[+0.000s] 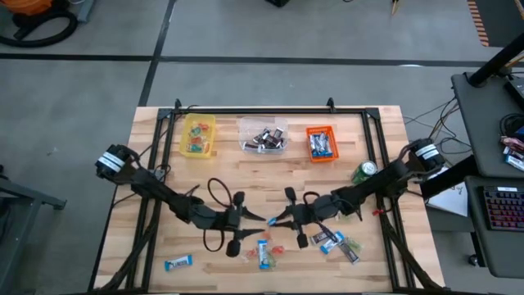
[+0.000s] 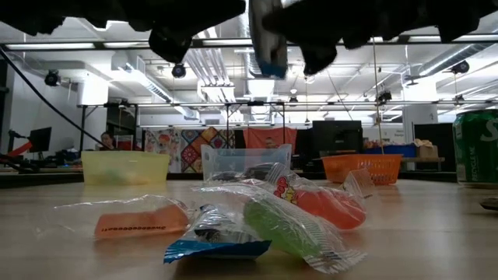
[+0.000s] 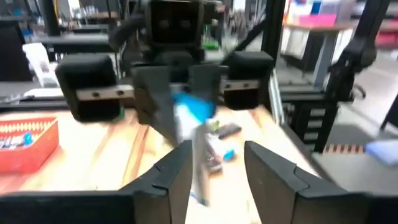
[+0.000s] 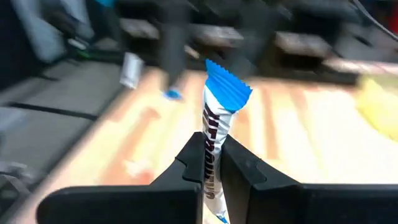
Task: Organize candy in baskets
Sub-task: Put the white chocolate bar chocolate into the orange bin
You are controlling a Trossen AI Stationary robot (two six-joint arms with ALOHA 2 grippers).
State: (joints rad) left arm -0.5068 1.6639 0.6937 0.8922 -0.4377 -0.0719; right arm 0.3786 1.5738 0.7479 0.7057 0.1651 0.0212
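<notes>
A blue-and-white candy bar (image 4: 219,118) hangs above the middle of the table between both grippers. My right gripper (image 4: 214,155) comes from the table's right and is shut on it. My left gripper (image 3: 217,168) faces it from the left, open, with its fingers on either side of the bar. The yellow basket (image 1: 199,135), the clear basket (image 1: 263,135) and the orange basket (image 1: 321,143) stand in a row at the far edge, each with candy inside. Loose candy (image 1: 264,254) lies on the near part of the table. My right gripper pinches the bar's flat faces (image 4: 212,146) between its two fingers, around the bar's middle. The fingers come level from the table's right and lie across the upright bar. The blue crimped end (image 4: 227,87) sticks up above the fingertips, and the bar is clear of the table. My left gripper: one finger (image 3: 177,171) stands right beside the bar; I cannot tell whether it touches.
A green can (image 1: 364,171) stands right of the orange basket. More wrapped candy lies at the near left (image 1: 178,262) and near right (image 1: 336,242). A black frame (image 1: 262,109) runs along the table's far edge and sides.
</notes>
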